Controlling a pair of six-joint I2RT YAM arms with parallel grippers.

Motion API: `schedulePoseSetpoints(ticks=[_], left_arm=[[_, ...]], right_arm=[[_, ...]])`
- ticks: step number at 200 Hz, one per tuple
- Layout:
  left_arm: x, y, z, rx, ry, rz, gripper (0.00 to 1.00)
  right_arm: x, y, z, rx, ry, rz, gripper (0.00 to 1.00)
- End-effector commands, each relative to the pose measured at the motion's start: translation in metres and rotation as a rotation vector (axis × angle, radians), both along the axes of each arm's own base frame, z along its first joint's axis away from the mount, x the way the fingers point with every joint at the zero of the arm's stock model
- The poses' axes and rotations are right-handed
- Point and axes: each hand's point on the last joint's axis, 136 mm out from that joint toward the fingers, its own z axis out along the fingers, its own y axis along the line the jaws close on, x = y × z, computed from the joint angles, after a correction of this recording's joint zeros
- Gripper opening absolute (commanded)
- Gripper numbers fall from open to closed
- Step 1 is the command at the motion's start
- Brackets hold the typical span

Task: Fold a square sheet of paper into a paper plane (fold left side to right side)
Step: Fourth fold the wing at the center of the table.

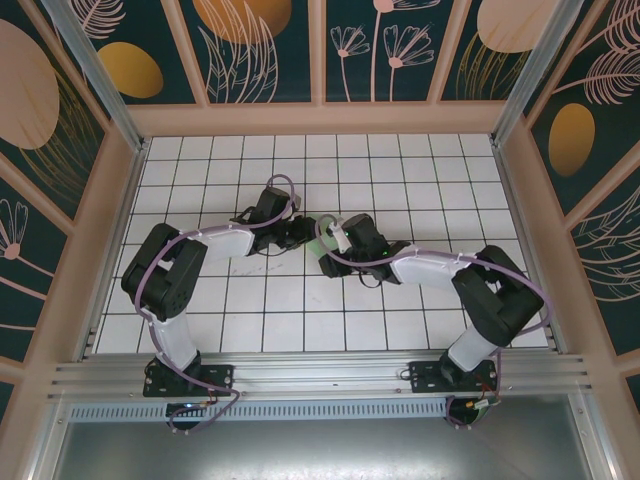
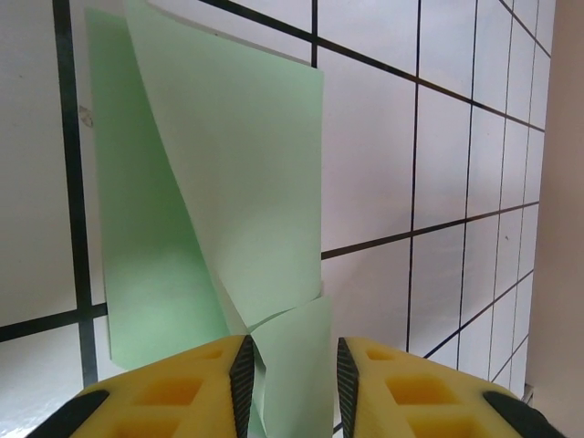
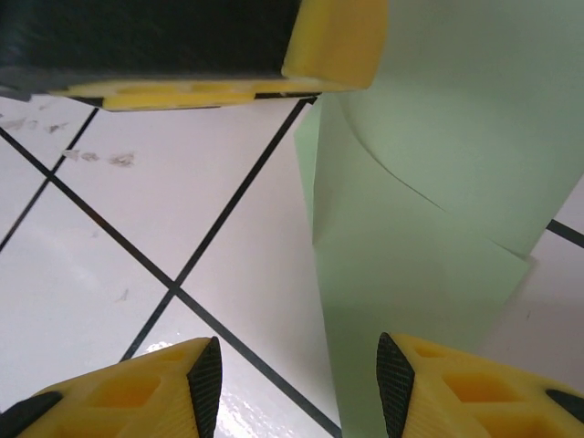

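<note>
On tiles, curled mint sheet inside parted left gripper; right gripper agape, empty

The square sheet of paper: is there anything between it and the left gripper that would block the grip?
Nothing visible stands between them. In the left wrist view a raised flap of the square sheet of paper curls between the left gripper's open fingers. The right gripper, also open, is over the same paper, not between them.
</note>
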Motion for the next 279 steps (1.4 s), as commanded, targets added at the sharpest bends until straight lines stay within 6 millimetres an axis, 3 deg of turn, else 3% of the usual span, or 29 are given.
schedulePoseSetpoints(ticks=[1, 148, 191, 242, 279], left_arm=[[0.011, -0.008, 0.027, -0.047, -0.054, 0.011, 0.32], [0.015, -0.014, 0.033, -0.078, -0.053, 0.01, 0.29], [0.015, -0.013, 0.036, -0.072, -0.061, 0.012, 0.3], [0.015, -0.006, 0.043, -0.042, -0.086, 0.029, 0.32], [0.016, 0.01, 0.054, 0.005, -0.121, 0.067, 0.41]], right_arm=[[0.005, 0.0, -0.007, -0.024, -0.024, -0.028, 0.51], [0.016, -0.006, -0.02, -0.129, -0.071, -0.096, 0.45], [0.016, -0.008, -0.019, -0.136, -0.072, -0.098, 0.32], [0.011, -0.01, -0.022, -0.134, -0.052, -0.092, 0.09], [0.008, -0.009, -0.021, -0.093, -0.025, -0.09, 0.01]])
